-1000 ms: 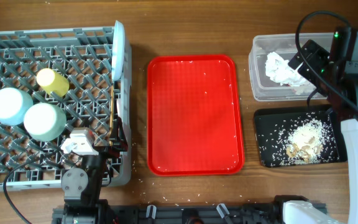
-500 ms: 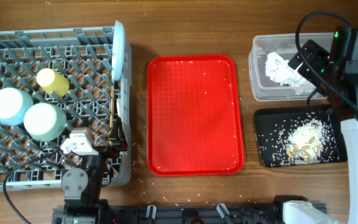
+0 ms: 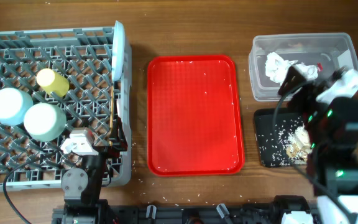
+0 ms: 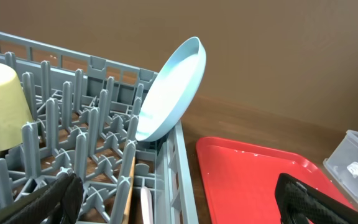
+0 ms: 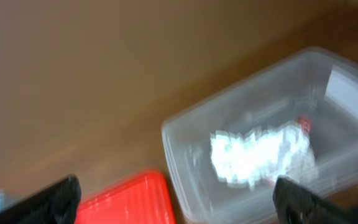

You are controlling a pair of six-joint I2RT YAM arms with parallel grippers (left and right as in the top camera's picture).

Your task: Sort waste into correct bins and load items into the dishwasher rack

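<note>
Brown wooden tabletop (image 3: pixel 135 25) is seen from overhead, with a red serving tray (image 3: pixel 194 115) at its middle. At left, the grey dishwasher rack (image 3: pixel 17 37) is loaded with a yellow cup (image 3: pixel 53 82), a pale blue bowl (image 3: pixel 10 106) and a pale green bowl (image 3: pixel 44 121). A pale blue plate (image 3: pixel 118 53) is stood on edge at its right wall. At right, the crumpled napkin (image 3: pixel 277 67) is found in the clear tub (image 3: pixel 334 43). Beige food scraps (image 3: pixel 300 142) and rice-like crumbs (image 3: pixel 281 132) are found in the black tray (image 3: pixel 267 149), much of which is covered by the right arm (image 3: pixel 331 121).

From the left wrist, the left gripper (image 4: pixel 179 183) is shown spread wide and empty over the rack's corner. A wooden chopstick (image 4: pixel 129 186) and a white strip (image 4: pixel 146 205), possibly the fork, are made out beside the wall, both hard to read from above. The plate's lean is plain here.

From the right wrist, though blurred, the right gripper (image 5: pixel 176 186) is shown released, with nothing held. A red strip (image 5: pixel 303 124) on the napkin is revealed inside the tub.
</note>
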